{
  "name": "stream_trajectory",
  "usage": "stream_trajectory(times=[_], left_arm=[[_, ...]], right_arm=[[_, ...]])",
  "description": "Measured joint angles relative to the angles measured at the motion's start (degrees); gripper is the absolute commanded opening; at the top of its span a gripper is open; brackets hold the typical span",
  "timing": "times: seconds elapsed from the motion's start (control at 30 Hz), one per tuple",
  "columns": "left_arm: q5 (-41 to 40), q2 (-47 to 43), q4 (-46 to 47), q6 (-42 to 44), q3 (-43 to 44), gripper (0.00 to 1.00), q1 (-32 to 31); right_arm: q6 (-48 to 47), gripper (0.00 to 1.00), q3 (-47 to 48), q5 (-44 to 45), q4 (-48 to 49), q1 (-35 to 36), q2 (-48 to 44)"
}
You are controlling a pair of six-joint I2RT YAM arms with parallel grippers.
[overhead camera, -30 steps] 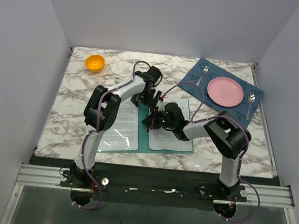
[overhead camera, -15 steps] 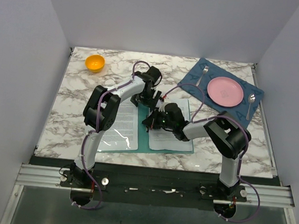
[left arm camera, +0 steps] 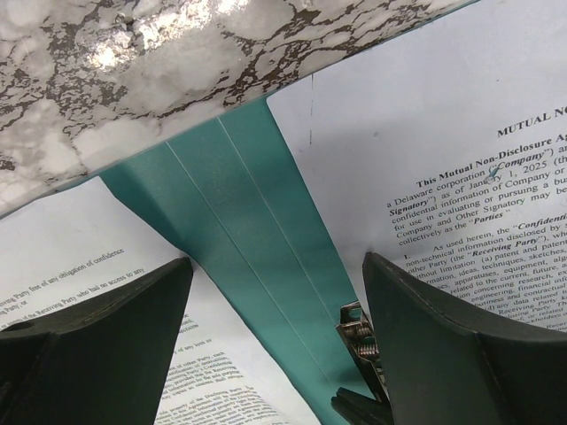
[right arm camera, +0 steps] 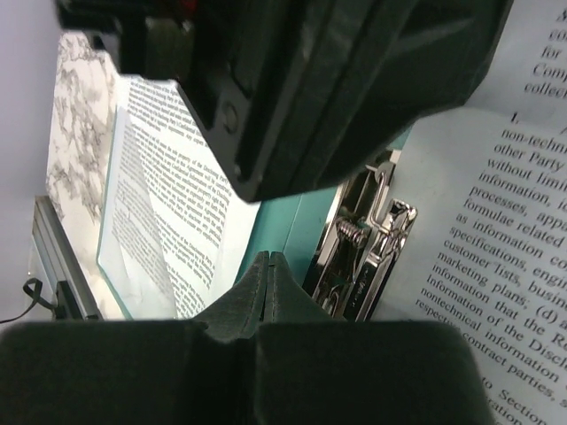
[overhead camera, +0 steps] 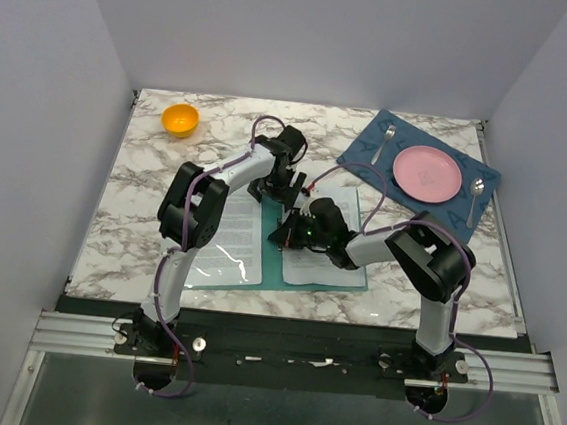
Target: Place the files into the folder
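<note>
The teal folder (overhead camera: 271,270) lies open and flat in the middle of the table. One printed file (overhead camera: 232,230) lies on its left half and another file (overhead camera: 325,261) on its right half. My left gripper (overhead camera: 286,195) is open, straddling the bare teal spine (left arm camera: 257,221) near the folder's far edge, with a file on each side. A metal spring clip (left arm camera: 358,331) sits by the right file's edge. My right gripper (overhead camera: 284,235) is shut and empty, its tips (right arm camera: 268,263) just above the spine beside the clip (right arm camera: 365,255).
A dark blue placemat (overhead camera: 370,151) at the back right carries a pink plate (overhead camera: 427,173), a fork (overhead camera: 383,142) and a spoon (overhead camera: 475,196). An orange bowl (overhead camera: 180,119) stands at the back left. The left gripper's body (right arm camera: 337,80) is just beyond the right gripper.
The right wrist has turned slightly over the spine. The left arm and the papers have not visibly moved.
</note>
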Motion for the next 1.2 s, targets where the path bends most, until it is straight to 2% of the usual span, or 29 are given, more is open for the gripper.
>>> stream_trajectory(times=[0.47,1.2], left_arm=[[0.07,-0.22,0.66,0.85,-0.52,0.91,0.15],[0.04,-0.39,0.87,1.53,-0.66,0.90,0.33]], right_arm=[[2.34,0.01,0.35,-1.20,-2.10,0.20,0.31],[7.98,0.01,0.59,-13.25,4.09,-3.91,6.08]])
